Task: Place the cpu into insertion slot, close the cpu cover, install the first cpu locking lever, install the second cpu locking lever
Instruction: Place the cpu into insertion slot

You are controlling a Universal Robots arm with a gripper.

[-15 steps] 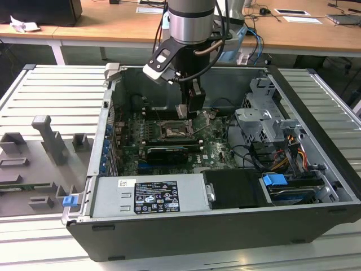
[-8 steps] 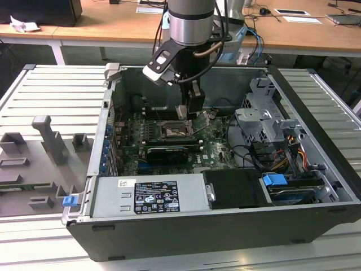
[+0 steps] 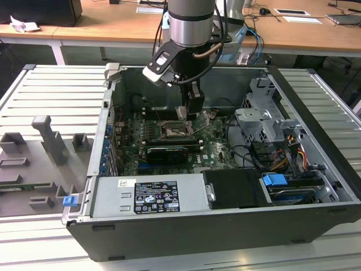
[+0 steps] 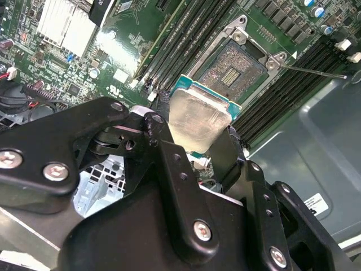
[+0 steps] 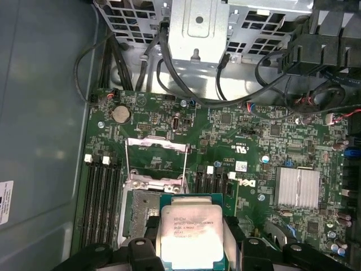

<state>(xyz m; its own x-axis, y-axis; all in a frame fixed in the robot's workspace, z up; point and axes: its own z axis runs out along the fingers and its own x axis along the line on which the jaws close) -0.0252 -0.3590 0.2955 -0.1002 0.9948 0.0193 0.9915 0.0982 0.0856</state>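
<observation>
My claw (image 4: 194,138) is pinching the cpu (image 4: 198,113) by two opp. edges, metal face up, hanging over the green board. Just beyond, the insertion slot (image 4: 237,65) lies open w/ contacts bare, cpu not seated, and the cpu cover (image 5: 155,144) stands flipped up behind it. Further out, the exterior view shows the open PC case (image 3: 169,231) on the slatted table (image 3: 45,90).

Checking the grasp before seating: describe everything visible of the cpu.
The cpu is a flat square chip with a dull silver metal lid on a green-edged board; its face carries print in the first wrist view. The gripper pinches it by two opposite edges, holding it off the board beside the open insertion slot, not yet seated.
</observation>
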